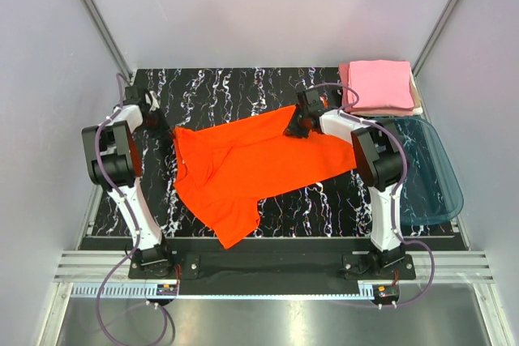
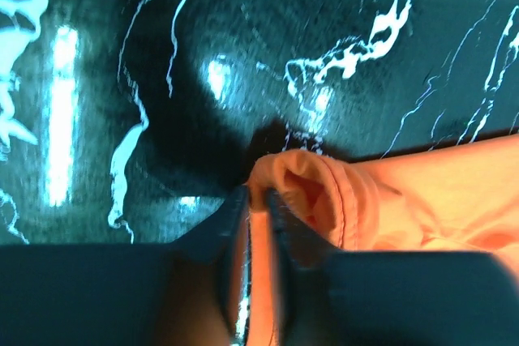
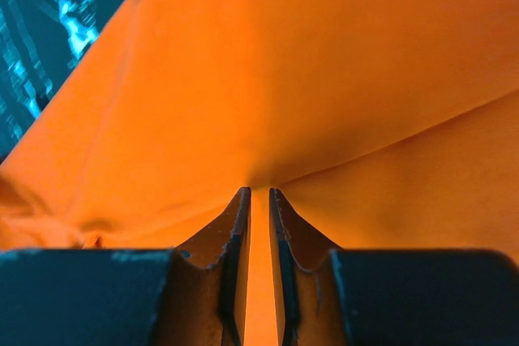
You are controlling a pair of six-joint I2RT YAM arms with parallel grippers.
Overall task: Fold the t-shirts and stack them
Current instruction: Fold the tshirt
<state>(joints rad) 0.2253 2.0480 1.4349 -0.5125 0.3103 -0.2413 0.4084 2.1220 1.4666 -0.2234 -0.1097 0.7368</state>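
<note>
The bright orange-red t-shirt (image 1: 255, 168) lies spread across the middle of the black marbled table. My left gripper (image 1: 166, 131) is shut on its far left corner; in the left wrist view the hem (image 2: 324, 200) bunches just past the closed fingertips (image 2: 259, 196). My right gripper (image 1: 298, 129) is shut on a crease in the shirt's body; in the right wrist view orange cloth (image 3: 324, 79) fills the frame and a pinch of it runs between the fingertips (image 3: 259, 194). Folded light pink t-shirts (image 1: 379, 87) sit stacked at the back right corner.
A translucent teal plastic tub (image 1: 430, 169) stands at the right edge of the table, beside the right arm. Grey walls enclose the table on three sides.
</note>
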